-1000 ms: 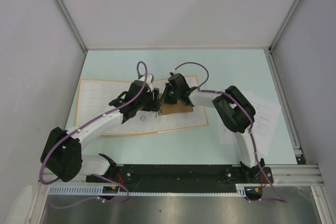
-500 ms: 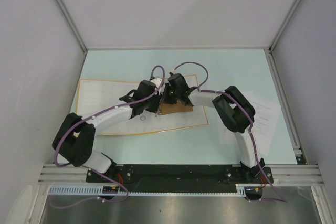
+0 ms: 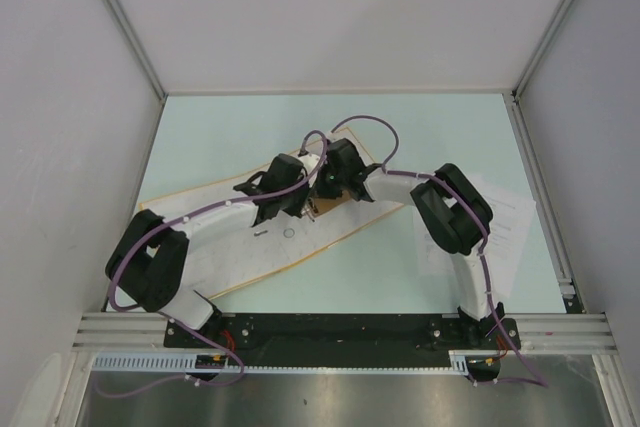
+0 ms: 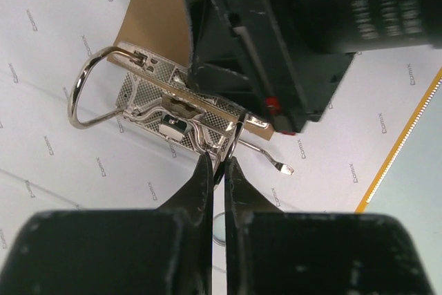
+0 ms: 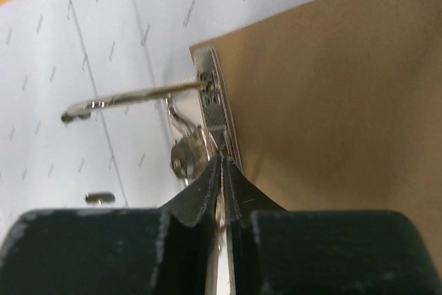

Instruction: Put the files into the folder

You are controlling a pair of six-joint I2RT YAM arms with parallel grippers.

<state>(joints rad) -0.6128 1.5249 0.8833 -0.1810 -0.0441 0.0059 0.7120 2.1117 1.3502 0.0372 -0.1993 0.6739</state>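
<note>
We find the folder (image 3: 240,259) open, whitish inside, orange-edged; the left gripper (image 4: 219,160) pinches its metal ring clip (image 4: 173,105), the right gripper (image 5: 221,164) closed at the clip's base.

text: "Comix" | repeated, small grey print | on: folder (image 4: 62,177) white lining | files (image 3: 506,221) print: unreadable

Folder (image 3: 245,259) now askew; left fingers (image 4: 199,195) together (at clip (image 4: 173,112))

Your pale mint-green table (image 3: 240,122) carries two things: an orange-yellow ring binder (image 3: 240,262), lying open and askew at centre-left, and white printed paper sheets (image 3: 505,222), flat near the right edge, apart from it.
</note>
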